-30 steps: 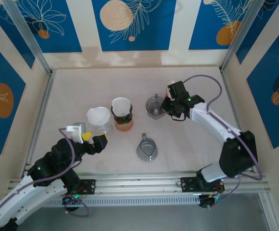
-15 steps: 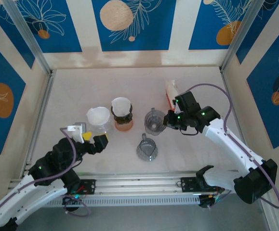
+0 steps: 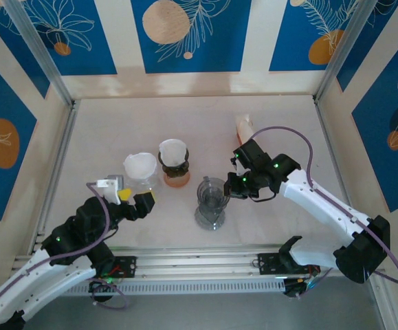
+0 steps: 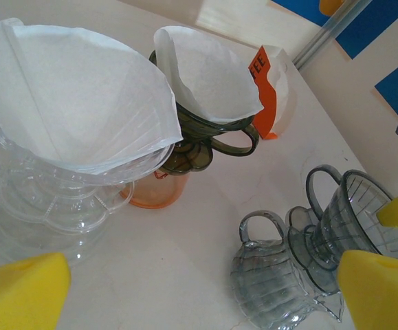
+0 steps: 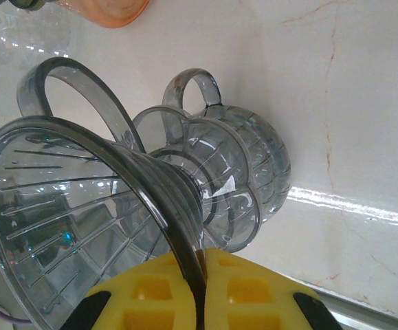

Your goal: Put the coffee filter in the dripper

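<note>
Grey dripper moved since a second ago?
Yes. The right gripper, shut on its rim, carried the grey dripper toward the arms' bases, over the clear server, which stayed put.

The far half of the table (image 3: 185, 117) lies bare and open. Mid-table, the clear dripper (image 3: 141, 169), the green dripper (image 3: 173, 157) on its orange server (image 3: 177, 181), and the grey dripper (image 3: 212, 191) over the glass server (image 3: 209, 217) crowd together with narrow gaps. The right arm (image 3: 305, 191) bars the right side, the filter packet (image 3: 243, 127) beyond it.
</note>
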Robot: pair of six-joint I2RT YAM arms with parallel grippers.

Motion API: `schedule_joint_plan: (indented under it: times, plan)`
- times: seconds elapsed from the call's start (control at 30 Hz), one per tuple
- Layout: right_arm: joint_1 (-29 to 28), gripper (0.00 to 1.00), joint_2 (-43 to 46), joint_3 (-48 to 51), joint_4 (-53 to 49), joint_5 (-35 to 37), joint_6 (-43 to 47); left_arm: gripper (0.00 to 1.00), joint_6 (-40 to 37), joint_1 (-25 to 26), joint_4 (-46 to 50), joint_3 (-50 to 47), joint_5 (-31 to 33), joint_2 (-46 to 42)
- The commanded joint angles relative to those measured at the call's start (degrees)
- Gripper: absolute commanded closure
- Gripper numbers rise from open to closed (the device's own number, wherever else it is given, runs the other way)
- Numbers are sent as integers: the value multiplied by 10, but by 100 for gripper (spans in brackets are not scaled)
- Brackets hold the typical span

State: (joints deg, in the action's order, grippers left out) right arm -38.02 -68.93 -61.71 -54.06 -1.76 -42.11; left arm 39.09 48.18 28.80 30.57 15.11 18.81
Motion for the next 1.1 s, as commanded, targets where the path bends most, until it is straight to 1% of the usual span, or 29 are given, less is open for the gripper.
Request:
schedule_joint_plan:
  times: [0.0,0.2,0.5,0.53,0.6,0.7,0.8,0.87,0.93,1.07]
  plan:
    - [-8,100,-3,-24,-32,-17,-8,0,5,2,-8,-5,7,-8]
    - [-26,100,-5,-32,-52,-5,-12,0,5,2,-10,-8,8,-9]
    - [-36,100,-26,-21,-31,2,-13,0,5,2,-8,-10,8,-10]
    - [-37,99,-27,-21,-31,2,-12,0,5,2,-6,-9,8,-10]
    - [-38,93,-26,-19,-30,3,-12,0,5,2,-3,-9,10,-12]
    - [-38,80,-24,-18,-32,7,-12,0,6,2,-5,-11,10,-15]
    - [-39,63,-16,-17,-31,13,-14,0,7,2,-11,-13,8,-13]
    - [-39,55,-9,-16,-29,17,-16,0,6,2,-11,-11,7,-11]
    - [-38,50,-4,-17,-30,24,-18,0,4,2,-12,-10,6,-10]
    - [-37,46,6,-21,-29,41,-23,0,1,2,-11,-6,6,-10]
